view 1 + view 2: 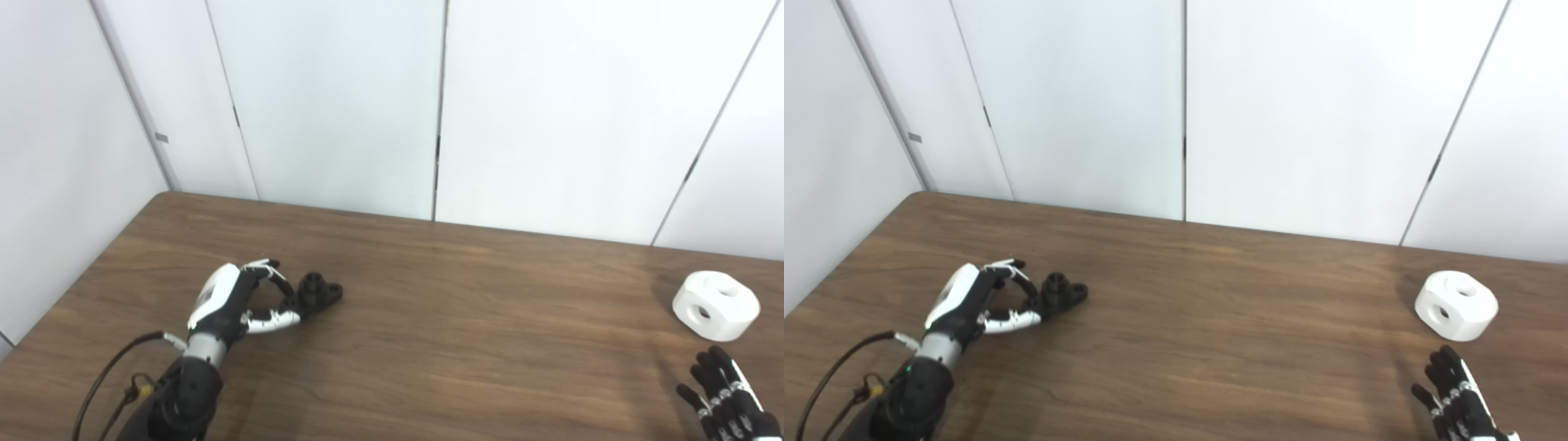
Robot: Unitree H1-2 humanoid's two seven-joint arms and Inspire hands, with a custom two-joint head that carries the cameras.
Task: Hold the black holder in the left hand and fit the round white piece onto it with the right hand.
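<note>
In the left eye view, the black holder (318,291) is lying on the wooden table (441,318), left of centre, with its short round post sticking upward. The left hand (236,303) is reaching in from the lower left, its fingers (269,269) and thumb curling toward the near end of the holder; the tips are touching or just beside it, and whether they are gripping it cannot be told. The round white piece (716,305) is sitting well apart at the far right, a hole showing in its top and another in its side. The right hand (729,392) is resting near the bottom right corner, just below the white piece, fingers spread and holding nothing.

In the right eye view, the same holder (1062,293) is lying at the left hand's (980,306) fingertips, and the white piece (1456,305) is standing beyond the spread right hand (1461,401). White wall panels (1182,110) are standing behind the table (1213,331).
</note>
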